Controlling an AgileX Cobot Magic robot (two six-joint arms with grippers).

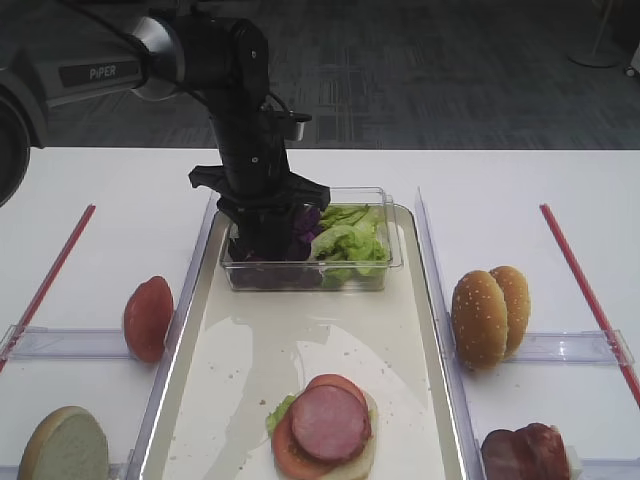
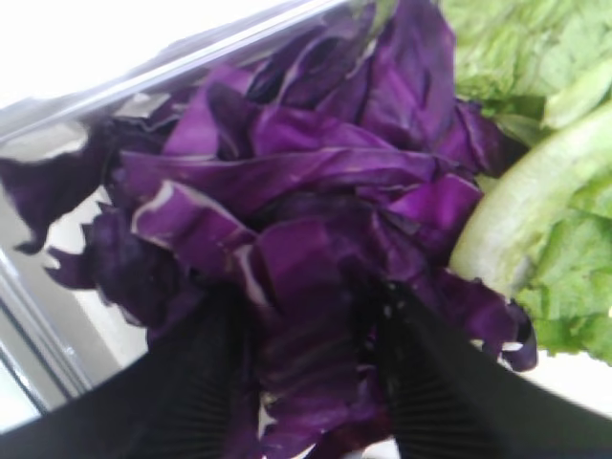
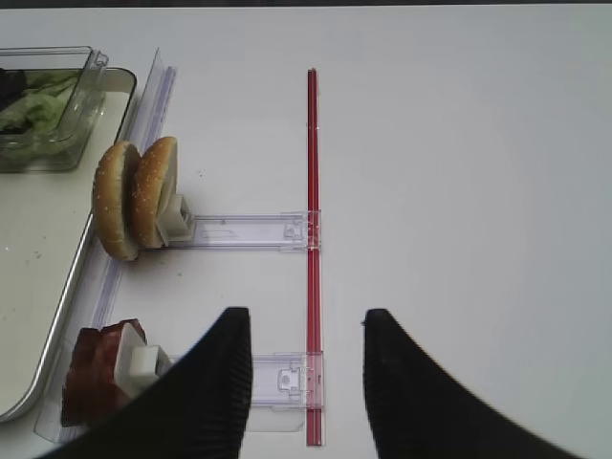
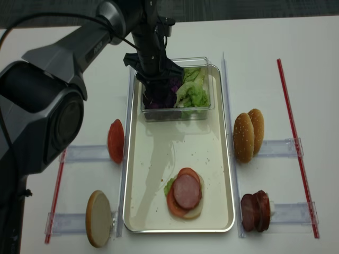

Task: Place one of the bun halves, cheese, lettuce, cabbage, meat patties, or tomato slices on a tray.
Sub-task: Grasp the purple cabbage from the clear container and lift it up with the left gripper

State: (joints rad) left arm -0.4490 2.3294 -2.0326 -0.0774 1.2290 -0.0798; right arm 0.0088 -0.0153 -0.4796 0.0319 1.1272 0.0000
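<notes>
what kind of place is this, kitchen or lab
Most likely a robot lab bench set up as a burger station: ingredients stand in clear plastic holders on a white table, red tape strips mark the work zone, and grey office carpet lies behind.

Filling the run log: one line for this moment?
left gripper: in clear box, fingers around cabbage | right gripper: open, idle | tray: partial burger
</notes>
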